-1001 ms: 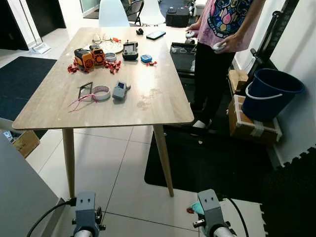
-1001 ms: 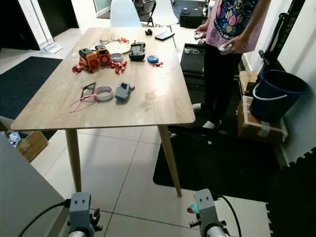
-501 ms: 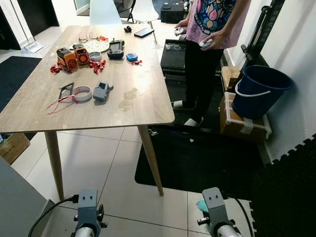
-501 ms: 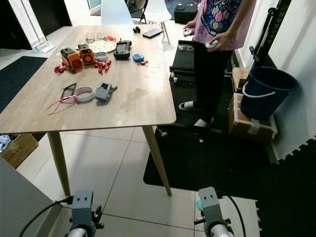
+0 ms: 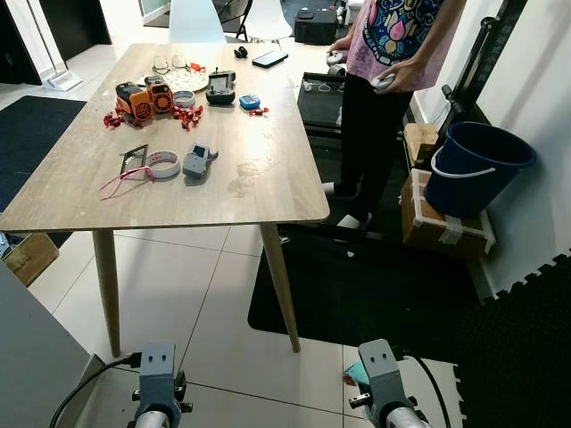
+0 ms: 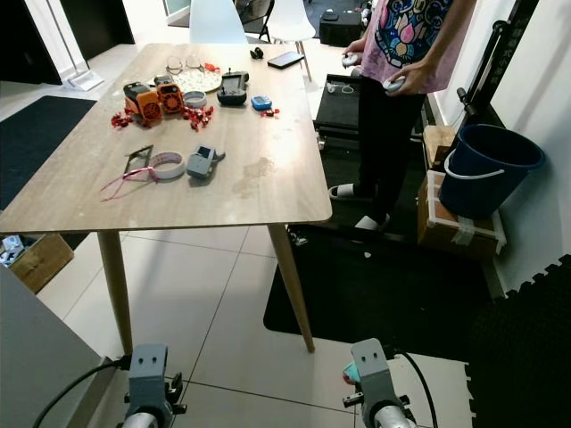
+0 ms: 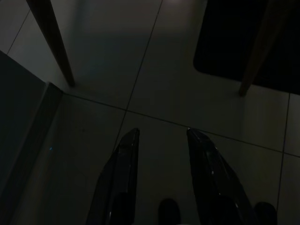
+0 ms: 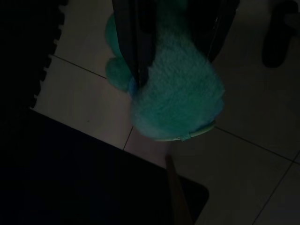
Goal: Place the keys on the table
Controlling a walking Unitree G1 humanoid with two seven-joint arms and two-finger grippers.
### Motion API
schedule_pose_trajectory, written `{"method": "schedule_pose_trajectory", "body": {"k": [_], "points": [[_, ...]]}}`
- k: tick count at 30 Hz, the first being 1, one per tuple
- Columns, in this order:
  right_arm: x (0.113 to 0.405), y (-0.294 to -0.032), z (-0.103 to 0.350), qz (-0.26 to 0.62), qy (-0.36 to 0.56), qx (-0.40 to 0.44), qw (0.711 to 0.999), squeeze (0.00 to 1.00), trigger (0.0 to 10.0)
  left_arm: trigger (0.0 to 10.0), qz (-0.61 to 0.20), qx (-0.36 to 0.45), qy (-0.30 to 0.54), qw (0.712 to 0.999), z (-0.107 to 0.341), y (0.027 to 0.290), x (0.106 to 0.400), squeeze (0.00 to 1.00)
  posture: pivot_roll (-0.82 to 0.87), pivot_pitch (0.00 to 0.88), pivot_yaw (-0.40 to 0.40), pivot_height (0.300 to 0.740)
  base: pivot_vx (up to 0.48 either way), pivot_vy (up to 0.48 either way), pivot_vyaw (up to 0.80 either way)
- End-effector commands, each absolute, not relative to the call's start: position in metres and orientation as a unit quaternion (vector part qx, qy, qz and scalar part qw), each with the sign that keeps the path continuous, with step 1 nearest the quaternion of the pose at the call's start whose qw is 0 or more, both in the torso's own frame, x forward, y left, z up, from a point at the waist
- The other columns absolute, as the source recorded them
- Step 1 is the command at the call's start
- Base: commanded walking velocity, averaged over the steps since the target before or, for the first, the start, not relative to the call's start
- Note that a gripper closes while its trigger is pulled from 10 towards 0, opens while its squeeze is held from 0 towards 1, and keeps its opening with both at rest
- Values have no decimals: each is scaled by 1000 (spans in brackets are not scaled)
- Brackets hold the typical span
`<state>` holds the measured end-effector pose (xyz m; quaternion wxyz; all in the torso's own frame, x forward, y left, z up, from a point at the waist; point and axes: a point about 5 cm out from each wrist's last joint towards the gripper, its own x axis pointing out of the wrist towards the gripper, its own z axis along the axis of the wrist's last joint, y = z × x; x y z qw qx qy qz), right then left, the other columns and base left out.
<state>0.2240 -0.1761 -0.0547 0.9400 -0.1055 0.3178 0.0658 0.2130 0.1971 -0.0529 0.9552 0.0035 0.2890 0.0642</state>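
Beside the table (image 5: 268,192), a person (image 5: 393,53), bucket (image 5: 477,165) and cardboard box (image 5: 442,227).

No legible text, label, brand, number or sign in any view.

- Shirt (image 5: 406,36) on the person standing at the far right: a colourful printed picture, no readable wording.
- Small items on the table (image 5: 268,187), among them the orange gadgets (image 5: 143,96) at the far left and the grey device (image 5: 195,161) nearer the middle: too small to show any lettering.
- Cardboard box (image 5: 443,230) under the blue bucket (image 5: 477,169) at right: taped, no print that can be made out.
- Wrist views: too dark for any marking to be read.
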Motion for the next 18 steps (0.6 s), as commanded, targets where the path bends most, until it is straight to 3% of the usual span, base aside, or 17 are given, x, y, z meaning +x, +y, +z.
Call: {"method": "schedule_pose_trajectory", "body": {"k": [1,11,18], "points": [[218,-178,-58,64,326,-104,938,0,10000,10000,64,8,305,950,-57,197,208,0,29,72,-1,740,0,0,0],[218,-177,-58,66,325,-105,937,0,10000,10000,69,-2,305,950,-57,199,208,0,31,67,1,740,0,0,0],[217,-176,-59,68,325,-105,937,0,10000,10000,70,-8,303,950,-57,201,207,0,31,60,0,740,256,0,0]]}}
